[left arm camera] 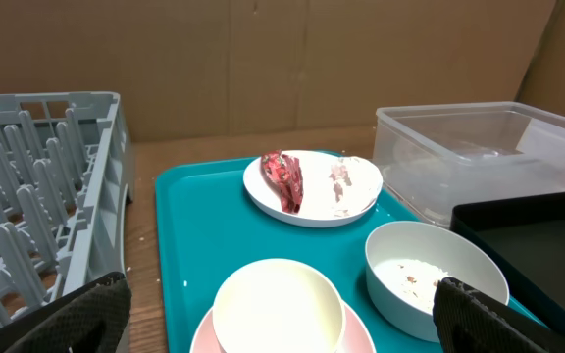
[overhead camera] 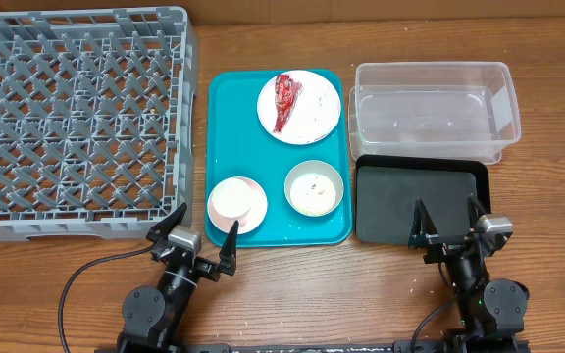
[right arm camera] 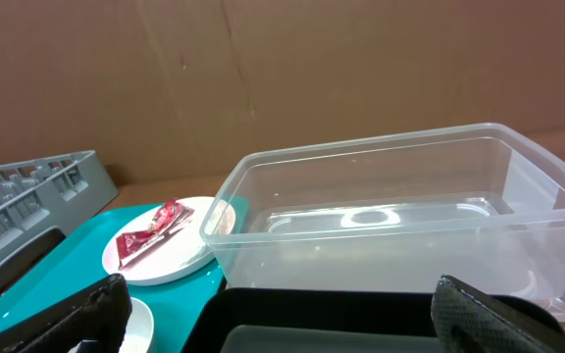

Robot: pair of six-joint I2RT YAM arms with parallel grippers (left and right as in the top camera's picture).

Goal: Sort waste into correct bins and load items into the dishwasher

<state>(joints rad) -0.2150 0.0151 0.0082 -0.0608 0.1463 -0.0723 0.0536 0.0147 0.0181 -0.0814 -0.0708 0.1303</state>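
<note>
A teal tray (overhead camera: 226, 137) holds a white plate (overhead camera: 312, 116) with a red wrapper (overhead camera: 285, 100), a pale bowl with crumbs (overhead camera: 314, 187), and a cream cup on a pink saucer (overhead camera: 236, 203). The grey dishwasher rack (overhead camera: 77, 118) stands at the left. A clear plastic bin (overhead camera: 430, 108) and a black bin (overhead camera: 420, 201) stand at the right. My left gripper (overhead camera: 197, 240) is open and empty, just in front of the cup (left arm camera: 278, 309). My right gripper (overhead camera: 449, 230) is open and empty over the black bin's near edge (right arm camera: 361, 314).
Brown cardboard walls (left arm camera: 263, 59) stand behind the table. Bare wooden table (overhead camera: 322, 294) lies along the front between the two arms. The rack's wall (left arm camera: 106, 196) is close on the left of my left gripper.
</note>
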